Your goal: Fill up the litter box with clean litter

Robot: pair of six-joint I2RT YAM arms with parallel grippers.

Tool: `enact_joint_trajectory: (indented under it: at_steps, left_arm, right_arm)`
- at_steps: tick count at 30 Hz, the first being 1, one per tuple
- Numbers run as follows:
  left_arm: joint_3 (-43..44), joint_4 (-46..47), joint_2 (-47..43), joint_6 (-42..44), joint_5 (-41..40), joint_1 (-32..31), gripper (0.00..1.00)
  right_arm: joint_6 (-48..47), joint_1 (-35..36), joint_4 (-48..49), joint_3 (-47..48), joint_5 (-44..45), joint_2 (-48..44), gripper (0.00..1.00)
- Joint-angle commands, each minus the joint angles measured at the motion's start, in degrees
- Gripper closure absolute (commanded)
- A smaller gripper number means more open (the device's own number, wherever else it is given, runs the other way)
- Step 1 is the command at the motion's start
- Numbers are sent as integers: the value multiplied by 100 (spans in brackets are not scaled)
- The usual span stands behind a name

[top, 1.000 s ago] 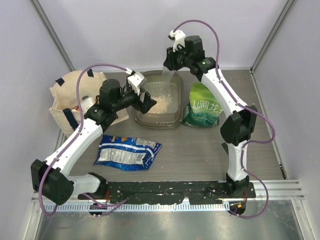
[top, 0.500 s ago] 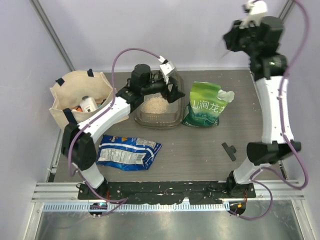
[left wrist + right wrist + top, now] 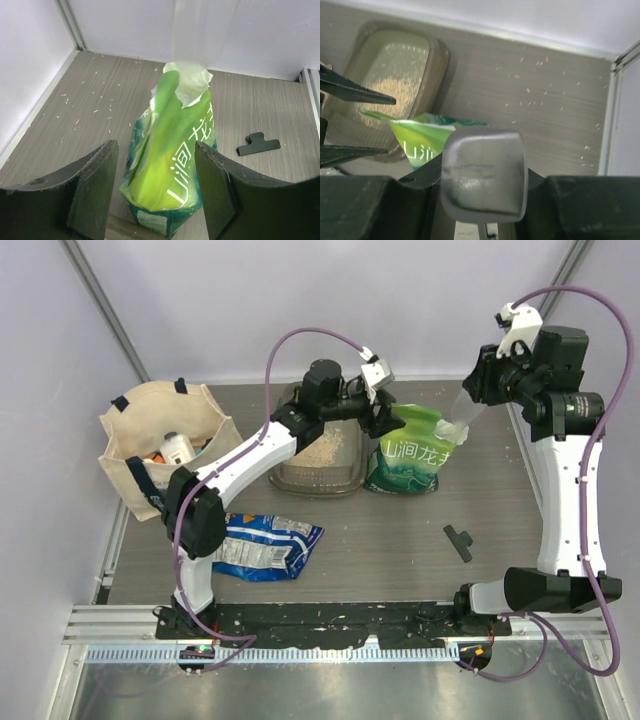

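The litter box (image 3: 312, 483) sits at the far middle of the table (image 3: 400, 550), just short of the back wall. A loose heap of clean litter (image 3: 320, 447) covers part of its floor. Just to its right stands a green-and-white printed bag (image 3: 405, 462), its top torn open. The left arm reaches over the box to this bag. The left end effector (image 3: 388, 420) has its fingers apart at the bag's upper part, gripping nothing. The right end effector (image 3: 482, 385) hangs high at the far right, clamped on a clear plastic cup (image 3: 466, 412) that slants down toward the bag's open top. Whether cup and bag touch cannot be told.

Well to the left of the box stands a beige tote bag (image 3: 165, 425). A blue crinkly packet (image 3: 255, 540) lies flat nearer the arm bases, and a small black clip (image 3: 460, 541) lies to the right, in front of the green bag.

The table is grey wood-grain, sprinkled with stray granules, and pale walls close it in on three sides.

The left wrist view shows the green bag framed between the two dark fingers (image 3: 92, 195), the cup reaching down to its mouth and the clip beyond. Only the right wrist view shows the cup's rounded end seated between that end effector's fingers, with the box and its litter below.
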Motion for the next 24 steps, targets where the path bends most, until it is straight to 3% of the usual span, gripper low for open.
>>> enact_joint_trajectory:
  at_steps: [1,7,17,24]
  left_arm:
    - [283,121,64,325,39,-165,37]
    - [248,-2,-24,335,-50,-200,54]
    - [248,-169,-111,80,108,-244,100]
    - [-58,225,-410,-824,-226,-244,100]
  right_arm:
    - [-417,-5,-332,-230,-459,42,99]
    - [-804,-5,-499,-433,-925,192,99]
    - [-841,-5,-35,-950,-865,237,99]
    - [196,30,1589,-2487,-250,-640,99]
